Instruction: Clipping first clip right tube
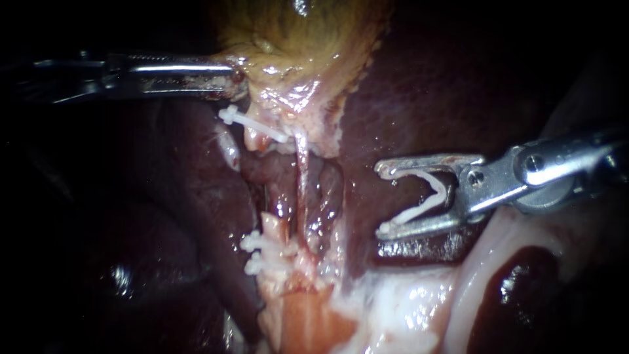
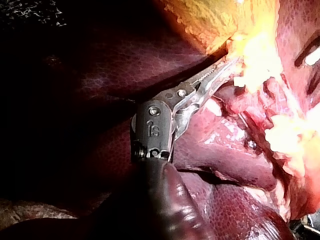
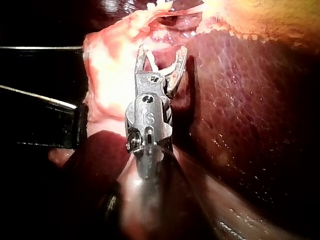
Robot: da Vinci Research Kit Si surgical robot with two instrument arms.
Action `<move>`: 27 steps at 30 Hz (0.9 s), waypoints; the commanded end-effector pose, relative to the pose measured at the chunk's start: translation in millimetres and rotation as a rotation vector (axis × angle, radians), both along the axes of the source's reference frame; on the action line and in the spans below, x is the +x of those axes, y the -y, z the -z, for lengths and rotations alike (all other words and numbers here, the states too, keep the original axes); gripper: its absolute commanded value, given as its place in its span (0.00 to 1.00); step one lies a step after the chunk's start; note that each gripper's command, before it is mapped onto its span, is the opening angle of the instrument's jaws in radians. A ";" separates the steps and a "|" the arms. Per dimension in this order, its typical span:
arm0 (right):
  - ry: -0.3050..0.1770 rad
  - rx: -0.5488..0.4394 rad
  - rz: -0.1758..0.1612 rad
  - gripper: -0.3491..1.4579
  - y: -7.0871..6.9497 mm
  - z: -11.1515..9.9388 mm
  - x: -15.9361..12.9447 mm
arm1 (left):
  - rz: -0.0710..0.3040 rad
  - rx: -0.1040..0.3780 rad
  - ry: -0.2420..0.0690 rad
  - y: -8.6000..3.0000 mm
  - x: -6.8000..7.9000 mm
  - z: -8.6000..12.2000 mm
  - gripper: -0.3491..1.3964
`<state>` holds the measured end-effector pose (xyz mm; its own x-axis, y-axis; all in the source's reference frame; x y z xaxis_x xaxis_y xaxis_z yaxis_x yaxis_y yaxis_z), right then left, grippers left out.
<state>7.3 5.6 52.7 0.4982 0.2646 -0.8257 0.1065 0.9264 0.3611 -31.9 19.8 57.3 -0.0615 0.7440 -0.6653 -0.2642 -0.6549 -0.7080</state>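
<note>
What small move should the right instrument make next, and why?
Probably ease the right instrument toward the tube until the tube lies between its jaws. The jaws hold an open white clip and stand beside the tube, not around it. The left instrument grips the gallbladder, and the tube looks taut.

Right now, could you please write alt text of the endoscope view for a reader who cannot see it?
The right instrument, holding an open white clip in its jaws, points toward a thin pale tube running down from the gallbladder over dark liver. The left instrument grips the gallbladder's edge; other clips sit on tissue beside the tube.
</note>
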 end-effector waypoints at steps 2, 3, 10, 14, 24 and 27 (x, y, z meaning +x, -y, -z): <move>0.000 0.000 0.000 0.47 0.0 0.0 0.0 | -0.003 0.001 0.003 -0.1 0.4 0.4 0.00; -0.001 0.001 0.002 0.47 0.0 0.0 0.0 | -0.005 0.003 0.004 -0.2 0.8 0.7 0.00; -0.006 0.010 0.014 0.47 0.0 0.0 0.6 | 0.007 0.026 0.021 -1.6 5.0 6.4 0.00; -0.020 0.034 0.017 0.47 0.1 -0.2 1.8 | 0.012 0.035 0.030 -0.9 6.2 8.6 0.00; -0.038 0.111 0.014 0.47 1.3 -2.2 7.1 | 0.012 0.033 0.029 -0.2 6.1 8.8 0.00; -0.040 0.125 0.026 0.47 2.1 -3.3 9.2 | 0.012 0.033 0.029 -0.2 6.1 8.8 0.00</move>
